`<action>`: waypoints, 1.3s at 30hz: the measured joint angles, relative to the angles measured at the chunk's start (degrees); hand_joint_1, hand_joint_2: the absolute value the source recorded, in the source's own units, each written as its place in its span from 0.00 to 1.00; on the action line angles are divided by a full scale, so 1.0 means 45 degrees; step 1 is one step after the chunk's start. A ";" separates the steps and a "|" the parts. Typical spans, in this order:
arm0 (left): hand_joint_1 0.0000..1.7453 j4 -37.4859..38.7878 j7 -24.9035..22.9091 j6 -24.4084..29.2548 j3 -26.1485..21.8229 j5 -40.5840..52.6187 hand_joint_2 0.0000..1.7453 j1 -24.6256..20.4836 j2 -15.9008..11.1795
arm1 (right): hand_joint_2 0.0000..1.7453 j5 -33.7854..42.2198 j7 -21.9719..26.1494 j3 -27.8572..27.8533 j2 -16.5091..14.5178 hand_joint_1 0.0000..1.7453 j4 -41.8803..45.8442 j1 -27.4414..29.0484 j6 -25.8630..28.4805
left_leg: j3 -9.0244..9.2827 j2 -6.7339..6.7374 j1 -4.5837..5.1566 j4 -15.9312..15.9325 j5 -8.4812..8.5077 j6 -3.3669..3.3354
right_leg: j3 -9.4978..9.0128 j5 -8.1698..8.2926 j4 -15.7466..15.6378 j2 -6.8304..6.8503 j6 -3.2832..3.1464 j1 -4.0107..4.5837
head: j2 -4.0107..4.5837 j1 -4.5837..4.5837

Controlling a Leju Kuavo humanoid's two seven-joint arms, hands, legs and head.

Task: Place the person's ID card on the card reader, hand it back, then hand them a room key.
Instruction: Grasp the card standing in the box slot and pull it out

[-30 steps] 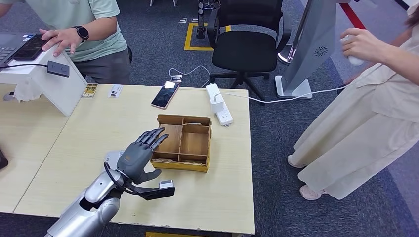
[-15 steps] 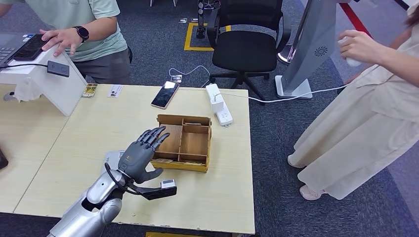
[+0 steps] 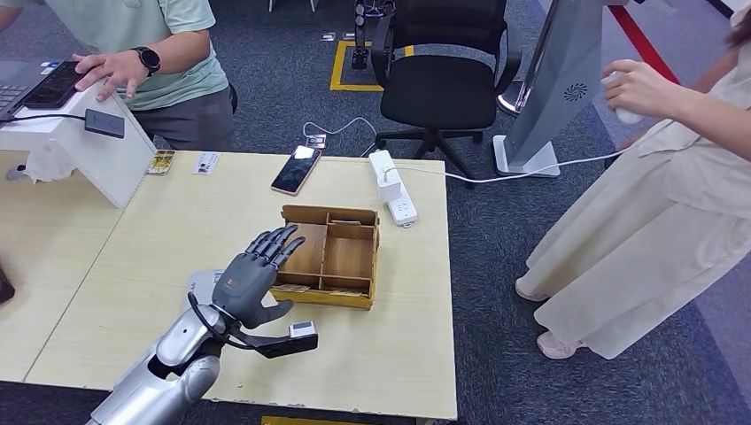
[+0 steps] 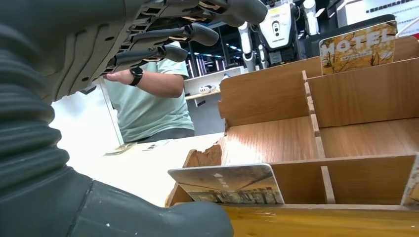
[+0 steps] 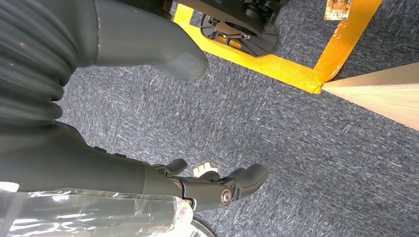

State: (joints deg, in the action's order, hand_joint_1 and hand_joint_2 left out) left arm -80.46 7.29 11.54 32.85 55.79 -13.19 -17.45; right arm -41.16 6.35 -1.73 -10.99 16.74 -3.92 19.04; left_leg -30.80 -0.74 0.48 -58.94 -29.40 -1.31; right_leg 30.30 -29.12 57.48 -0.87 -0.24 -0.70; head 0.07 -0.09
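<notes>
My left hand hovers open, fingers spread, over the left edge of a wooden compartment box on the table. In the left wrist view the hand holds nothing. A picture-printed key card leans in the box's near compartment, and a card marked MOTEL stands in a far one. A pale flat device lies partly hidden under my left wrist. My right hand hangs over the carpet, fingers apart and holding nothing. I cannot make out an ID card.
A person in beige stands right of the table, holding a small white thing. A person in green sits at the far left by a laptop. A phone and a power strip lie near the far edge.
My left hand has barely shifted beside the box. The hand of the person in beige has moved slightly left and down.
</notes>
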 joint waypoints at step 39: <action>0.00 0.1139 0.0080 0.0888 0.0000 0.0352 1.00 -0.0086 0.0542 | 1.00 0.0320 0.0004 0.0103 0.0000 0.00 0.0005 -0.0003 0.0024 | 0.0001 0.0001 0.0000 0.0000 0.0000 0.0000 | 0.0000 0.0000 0.0000 -0.0001 0.0000 0.0000 | 0.0000 0.0000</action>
State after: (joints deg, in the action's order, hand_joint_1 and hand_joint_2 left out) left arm -75.34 7.66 15.54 32.85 57.37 -13.57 -15.02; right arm -39.72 6.37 -1.26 -10.99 16.76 -3.94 19.15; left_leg -30.80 -0.74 0.48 -58.94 -29.40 -1.31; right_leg 30.30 -29.12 57.49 -0.88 -0.24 -0.70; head 0.07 -0.09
